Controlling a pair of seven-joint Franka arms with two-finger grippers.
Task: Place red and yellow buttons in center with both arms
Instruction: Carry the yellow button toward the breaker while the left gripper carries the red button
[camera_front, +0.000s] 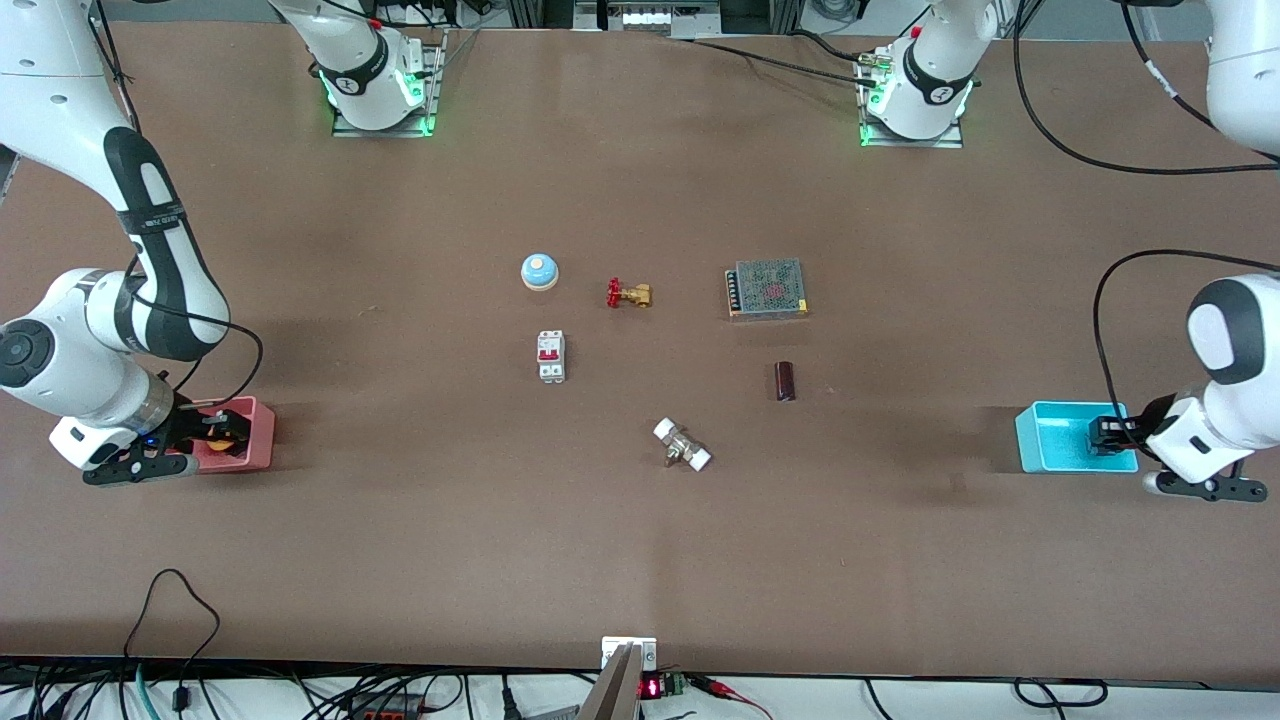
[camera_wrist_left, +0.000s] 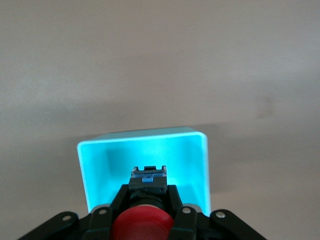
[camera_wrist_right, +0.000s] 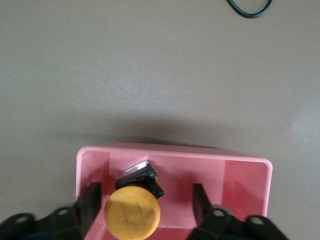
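Observation:
The yellow button (camera_wrist_right: 132, 214) lies in the pink tray (camera_wrist_right: 245, 175) at the right arm's end of the table; its cap also shows in the front view (camera_front: 216, 445). My right gripper (camera_wrist_right: 145, 202) is down in that tray (camera_front: 258, 425) and open, with one finger on each side of the button and one finger close to the cap. My left gripper (camera_wrist_left: 148, 192) is shut on the red button (camera_wrist_left: 142, 226) just over the cyan tray (camera_wrist_left: 145, 145). In the front view the left gripper (camera_front: 1105, 435) hides the red button. The center (camera_front: 660, 370) is brown tabletop with several things on it.
Around the middle of the table lie a pale blue bell (camera_front: 539, 271), a brass valve (camera_front: 628, 294), a mesh-topped power supply (camera_front: 767, 288), a white circuit breaker (camera_front: 551, 356), a dark cylinder (camera_front: 785, 381) and a white-ended fitting (camera_front: 682, 445).

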